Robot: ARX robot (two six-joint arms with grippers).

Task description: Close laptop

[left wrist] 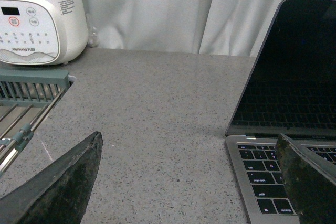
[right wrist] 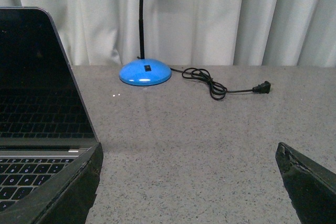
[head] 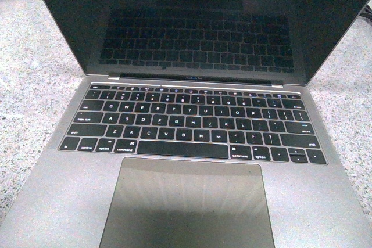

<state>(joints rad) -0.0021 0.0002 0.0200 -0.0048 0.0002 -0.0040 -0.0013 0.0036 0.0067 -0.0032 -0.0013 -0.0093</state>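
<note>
Closest in the front view, the laptop (head: pixel 192 143) lies open, screen dark, well short of the desk's (head: pixel 35 85) far edge; the left wrist view shows the left pincer (left wrist: pixel 189 137) gaping wide and empty at its left side; the right wrist view shows the right pincer (right wrist: pixel 190 148) likewise, a blue lamp (right wrist: pixel 145 72) at the far edge.

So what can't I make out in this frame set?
- Front view: laptop screen top and front edge cut off by the frame.
- Right wrist view: blue desk lamp head cut off at the top edge.
- Left wrist view: white Joyoung appliance top cropped, panel labels too small.
- Every view: laptop lid's back faces away.
</note>
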